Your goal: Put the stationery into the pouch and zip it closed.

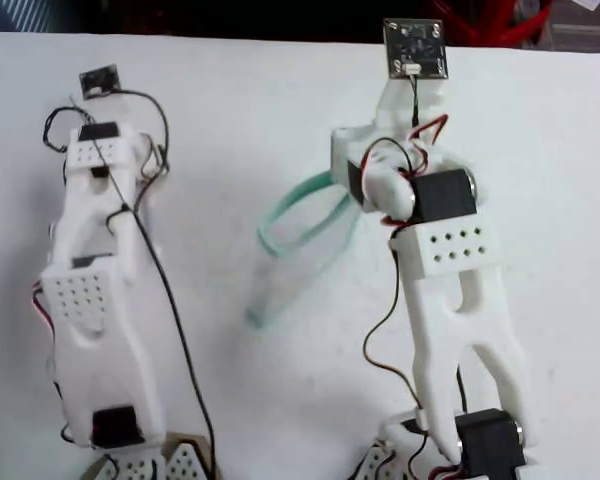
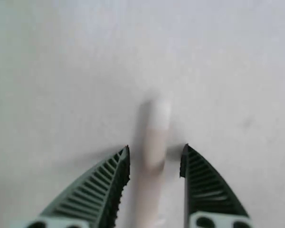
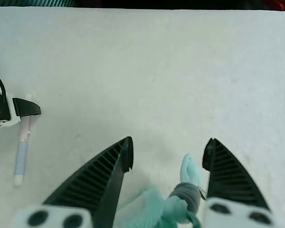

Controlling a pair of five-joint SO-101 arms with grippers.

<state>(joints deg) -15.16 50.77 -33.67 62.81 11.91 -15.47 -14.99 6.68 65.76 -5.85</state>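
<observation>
Spread wide, the left pincer is hanging over a pen, while the right pincer is gaping around the zip tab of the pouch.

Seen from the left wrist, the pale pen is lying flat on the white surface, its near part running between the two dark ribbed fingers with a gap on each side. Seen from the right wrist, the teal zip tab is sitting between the spread fingers, close to one of them; whether they are touching cannot be told. From above, the translucent, teal-edged pouch is lying near the middle of the surface, slanting from 1 o'clock to 7 o'clock, its upper end tucked under the right arm. The left arm is stretching along the 9 o'clock side, well apart from the pouch.
</observation>
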